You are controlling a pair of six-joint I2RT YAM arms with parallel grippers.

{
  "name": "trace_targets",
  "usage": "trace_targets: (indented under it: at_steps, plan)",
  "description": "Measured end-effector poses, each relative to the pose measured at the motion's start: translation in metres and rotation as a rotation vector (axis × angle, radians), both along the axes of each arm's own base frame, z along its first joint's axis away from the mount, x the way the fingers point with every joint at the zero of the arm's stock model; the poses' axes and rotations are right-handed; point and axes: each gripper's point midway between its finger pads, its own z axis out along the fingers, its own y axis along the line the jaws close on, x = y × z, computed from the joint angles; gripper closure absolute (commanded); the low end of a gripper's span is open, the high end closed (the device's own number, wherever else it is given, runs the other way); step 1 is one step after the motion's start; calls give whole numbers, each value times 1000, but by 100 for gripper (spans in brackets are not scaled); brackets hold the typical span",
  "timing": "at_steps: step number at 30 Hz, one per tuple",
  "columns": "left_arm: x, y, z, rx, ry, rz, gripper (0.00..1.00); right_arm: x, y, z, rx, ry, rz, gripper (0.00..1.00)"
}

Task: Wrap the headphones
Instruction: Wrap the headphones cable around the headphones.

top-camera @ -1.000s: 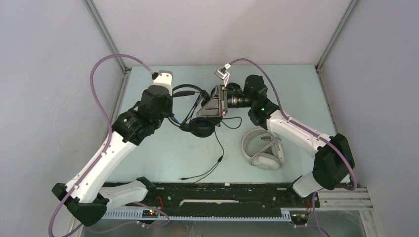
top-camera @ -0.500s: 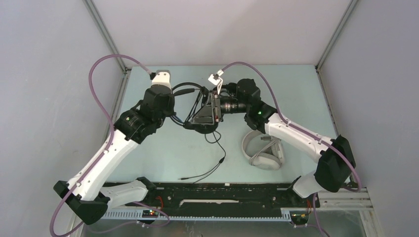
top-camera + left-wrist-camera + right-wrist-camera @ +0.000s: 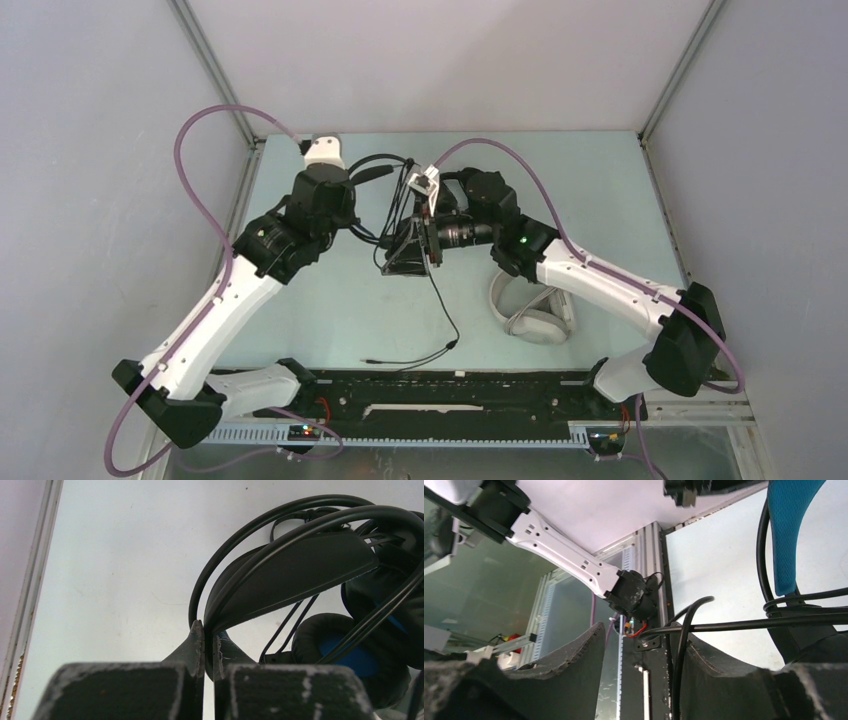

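Right wrist view: black cable (image 3: 680,650) ran along the gap between the right tool's (image 3: 644,632) spread fingers, headphones (image 3: 791,540) just beyond its right finger, their headband pinched by left tool (image 3: 209,647).

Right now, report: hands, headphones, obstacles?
Left hand shut on black headset. Right hand open, cable running through. White headset lies apart.

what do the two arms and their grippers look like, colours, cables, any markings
Both the left arm and right arm have white link shells with black joints. A mauve cable loops along each. A green light glows on the right arm. The left gripper and right gripper have black fingers, scuffed whitish.
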Motion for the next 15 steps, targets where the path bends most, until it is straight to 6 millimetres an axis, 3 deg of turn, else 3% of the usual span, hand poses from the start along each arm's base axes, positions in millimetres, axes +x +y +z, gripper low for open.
trace_targets:
  at_steps: [4, 11, 15]
  plan:
    - [2, -1, 11, -36, -22, 9, 100, 3, 2, -12, -39, -43, -32, 54]
    - [14, 10, 15, -142, -29, 67, 100, 3, 3, -27, -112, -110, -91, 86]
    - [24, 15, 23, -229, -56, 106, 100, -2, 6, -33, -140, -123, -106, 89]
